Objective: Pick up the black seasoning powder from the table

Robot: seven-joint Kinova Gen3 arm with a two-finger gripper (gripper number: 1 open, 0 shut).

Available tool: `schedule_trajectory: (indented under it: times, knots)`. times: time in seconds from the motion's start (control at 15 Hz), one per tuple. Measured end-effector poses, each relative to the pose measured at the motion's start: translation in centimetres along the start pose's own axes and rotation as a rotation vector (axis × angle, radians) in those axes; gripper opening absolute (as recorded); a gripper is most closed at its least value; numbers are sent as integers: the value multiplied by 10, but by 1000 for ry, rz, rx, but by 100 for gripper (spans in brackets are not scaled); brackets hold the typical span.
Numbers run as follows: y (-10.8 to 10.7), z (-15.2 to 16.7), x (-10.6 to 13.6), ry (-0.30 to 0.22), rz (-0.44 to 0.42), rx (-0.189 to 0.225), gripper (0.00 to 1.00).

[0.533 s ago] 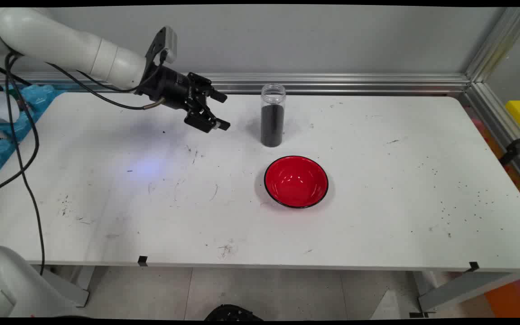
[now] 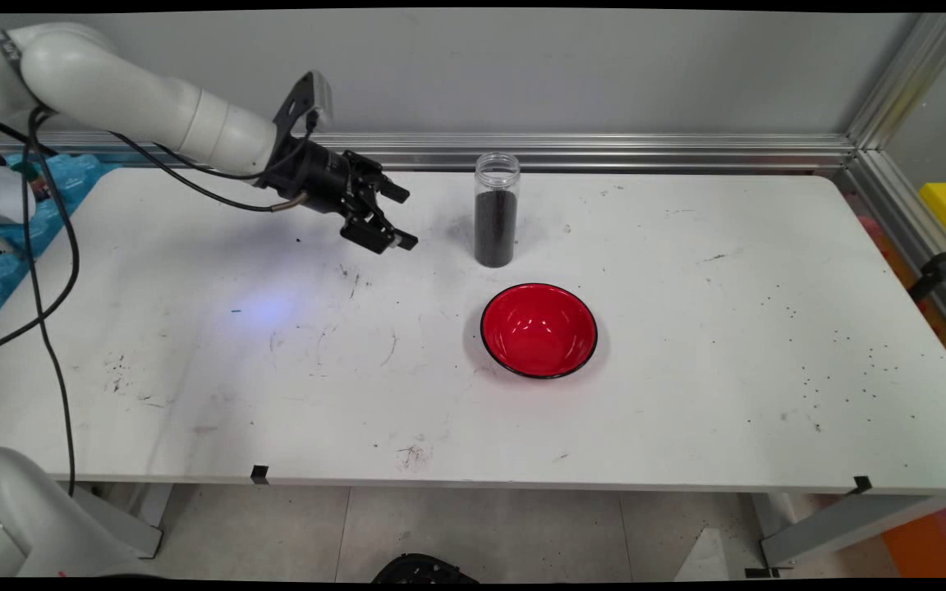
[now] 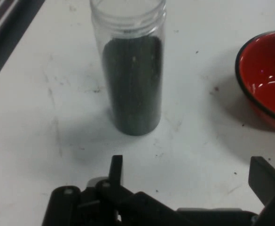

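White table (image 2: 686, 328): dark-filled jar (image 2: 496, 209), red bowl (image 2: 539, 330).

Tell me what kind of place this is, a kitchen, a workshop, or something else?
Most likely a robotics lab test cell, not a kitchen. A robot arm's hand works over a scuffed white table fenced by an aluminium frame, with only a clear jar of dark grains and a red bowl set out.

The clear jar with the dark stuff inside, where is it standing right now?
In the main view the jar stands upright toward the table's far edge, just behind the red bowl and to the right of the open gripper, touching neither.
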Motion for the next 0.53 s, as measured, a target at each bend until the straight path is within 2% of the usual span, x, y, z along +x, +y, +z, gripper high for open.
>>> schedule_trajectory:
  times: [0.27, 0.53]
  knots:
    - [-6, 15, -1, -16, -18, 9, 100]
    - [-12, 33, 0, -8, -25, 12, 100]
